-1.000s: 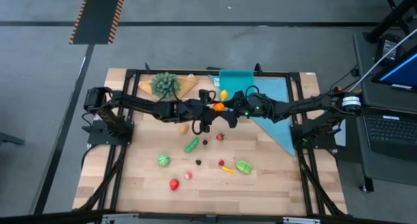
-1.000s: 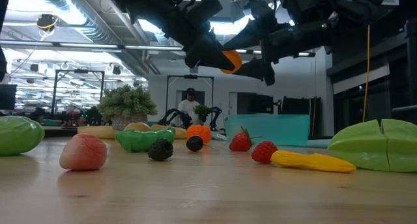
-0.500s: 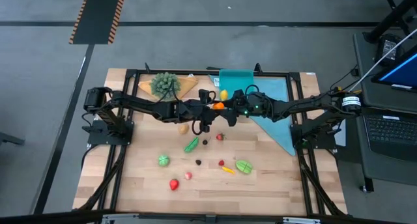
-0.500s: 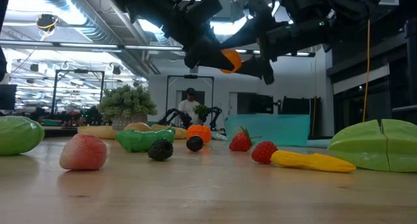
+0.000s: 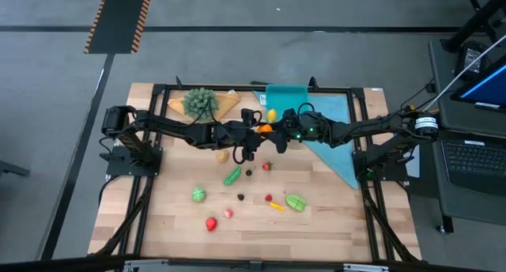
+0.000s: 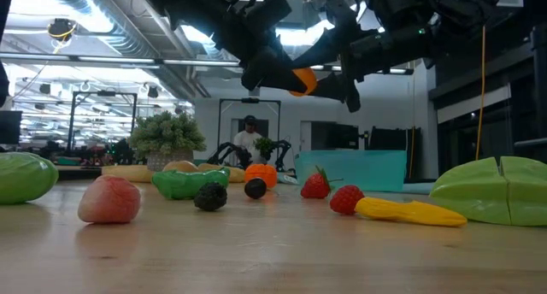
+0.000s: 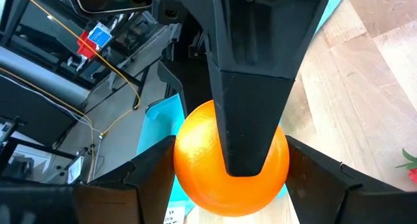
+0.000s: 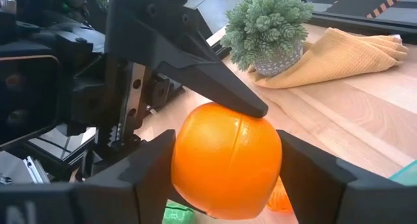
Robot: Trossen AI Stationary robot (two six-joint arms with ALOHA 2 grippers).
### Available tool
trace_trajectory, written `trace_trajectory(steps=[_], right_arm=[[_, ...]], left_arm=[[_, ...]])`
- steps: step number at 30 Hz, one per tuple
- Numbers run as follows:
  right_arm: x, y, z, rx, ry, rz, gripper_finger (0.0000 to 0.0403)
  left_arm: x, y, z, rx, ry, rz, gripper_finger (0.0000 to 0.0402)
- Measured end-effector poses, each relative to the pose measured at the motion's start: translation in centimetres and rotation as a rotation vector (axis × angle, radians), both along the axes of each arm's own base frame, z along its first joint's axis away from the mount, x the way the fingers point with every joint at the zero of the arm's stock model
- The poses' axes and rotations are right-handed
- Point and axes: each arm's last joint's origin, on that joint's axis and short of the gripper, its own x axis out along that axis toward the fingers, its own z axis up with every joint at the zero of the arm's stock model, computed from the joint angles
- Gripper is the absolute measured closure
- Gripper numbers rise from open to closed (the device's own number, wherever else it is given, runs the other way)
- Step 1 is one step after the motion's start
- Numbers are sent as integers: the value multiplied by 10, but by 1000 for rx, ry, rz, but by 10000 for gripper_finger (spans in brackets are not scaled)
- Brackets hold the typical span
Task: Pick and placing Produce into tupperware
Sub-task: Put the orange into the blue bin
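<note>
A round orange toy fruit (image 5: 266,129) hangs in the air over the table's far middle, seen in the low view (image 6: 301,79) well above the board. My left gripper (image 5: 258,132) reaches it from the table's left and my right gripper (image 5: 274,130) from the right. Both are shut on it. The teal tupperware (image 5: 288,93) stands at the far edge, just beyond the grippers, on the table (image 5: 158,217). Several produce pieces lie nearer: a green pod (image 5: 232,175), a strawberry (image 5: 267,166) and a green cut fruit (image 5: 296,202). My left gripper pinches the orange fruit (image 7: 195,165) between its two fingers (image 7: 153,182), one on each of two opposite sides, coming level from the table's left. The fruit is lifted clear of the table. My right gripper pinches the same orange fruit (image 8: 225,159) between its two fingers (image 8: 146,175) on the other pair of sides, coming level from the table's right. One of its fingers (image 7: 251,113) crosses the fruit's face in the left wrist view.
A bushy green plant (image 5: 201,102) on a tan wedge sits at the far left. A light-blue cloth (image 5: 336,134) lies right of the tupperware. A yellow piece (image 5: 272,114) sits near the box. More produce is scattered on the near half: red (image 5: 211,224), pink (image 5: 228,213).
</note>
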Motion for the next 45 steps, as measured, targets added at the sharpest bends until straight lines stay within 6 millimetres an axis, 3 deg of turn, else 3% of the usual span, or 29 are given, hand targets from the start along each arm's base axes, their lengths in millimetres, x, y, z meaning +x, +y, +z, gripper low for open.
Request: trace_trajectory(steps=[10,20,27,31,36,45], right_arm=[[0,1,0,-5,-1,17,169],[0,1,0,-2,-1,30,176],[0,1,2,-8,-13,28,182],[0,2,1,-4,-5,55,179],[-1,2,3,-12,-8,81,182],[-3,-7,3,-77,3,113,182]], left_arm=[[0,0,0,-3,-2,-2,122],[0,0,-1,1,10,-1,117],[-5,1,0,139,69,167,102],[-7,-1,0,157,91,169,102],[-12,-2,1,107,101,173,106],[-46,-6,33,-134,67,98,100]])
